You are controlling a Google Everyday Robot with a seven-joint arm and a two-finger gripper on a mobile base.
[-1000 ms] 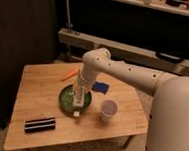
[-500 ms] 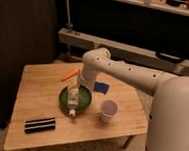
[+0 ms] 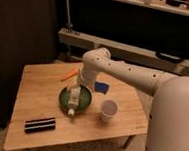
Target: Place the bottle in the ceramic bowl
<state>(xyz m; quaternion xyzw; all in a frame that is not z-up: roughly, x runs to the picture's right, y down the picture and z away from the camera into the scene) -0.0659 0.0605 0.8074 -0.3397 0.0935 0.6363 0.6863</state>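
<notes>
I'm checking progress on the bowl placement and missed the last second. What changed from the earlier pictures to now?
The gripper stayed over the ceramic bowl with the bottle below it. The bottle now lies lower across the bowl, its cap end poking past the near rim. The black bar, the pale cup and the table stayed put.

The light brown wooden table [image 3: 36,92] holds a round dark green bowl [image 3: 64,98] near the middle. A small white paper cup [image 3: 109,109] stands just to its right. A black bar with a white stripe [image 3: 40,124] lies near the front edge. An orange stick [image 3: 69,75] and a blue flat thing [image 3: 102,87] lie further back. The robot's gripper [image 3: 77,90] hangs above the bowl.
</notes>
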